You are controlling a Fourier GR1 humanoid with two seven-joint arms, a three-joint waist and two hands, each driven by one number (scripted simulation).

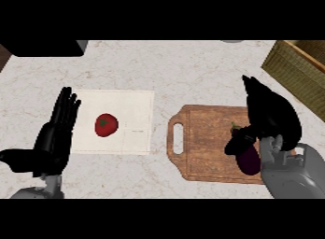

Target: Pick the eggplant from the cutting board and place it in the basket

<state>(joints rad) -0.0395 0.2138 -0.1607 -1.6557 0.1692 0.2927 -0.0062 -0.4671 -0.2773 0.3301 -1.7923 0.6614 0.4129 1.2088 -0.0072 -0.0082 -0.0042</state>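
The right robot hand (270, 116) curls over the eggplant (248, 158) on the cutting board (200, 140). The left robot hand (55, 133) rests open. A shallow hold could let it slip before reaching the basket (300, 74) beyond the board.

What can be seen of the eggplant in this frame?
The eggplant is dark purple and glossy, elongated, with a small green stem end pointing up-left. It lies near the right end of the wooden cutting board, running lengthwise toward the view's lower edge. The right hand covers its upper part, thumb curled against its left side. Only its rounded lower end shows clearly; whether it is lifted cannot be told.
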